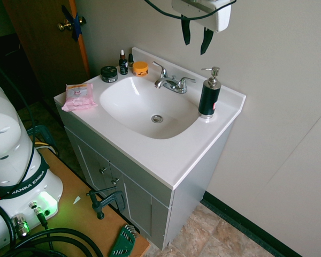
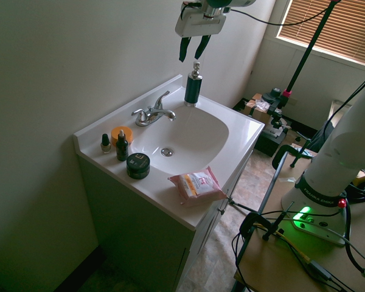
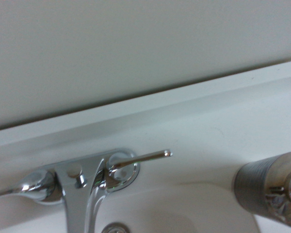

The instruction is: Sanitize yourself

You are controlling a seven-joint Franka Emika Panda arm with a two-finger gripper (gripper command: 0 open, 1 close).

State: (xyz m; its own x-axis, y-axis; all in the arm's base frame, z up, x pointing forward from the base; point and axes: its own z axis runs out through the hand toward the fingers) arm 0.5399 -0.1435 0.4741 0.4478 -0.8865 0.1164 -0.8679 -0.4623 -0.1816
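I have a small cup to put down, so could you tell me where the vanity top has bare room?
Free: the front rim between pink wipes packet and black pump bottle. Crowded: the back corner with round black jar, orange tin and dropper bottles.

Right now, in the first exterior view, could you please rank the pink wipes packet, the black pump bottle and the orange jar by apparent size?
1. black pump bottle
2. pink wipes packet, similar in extent, so unsure
3. orange jar, clearly smallest
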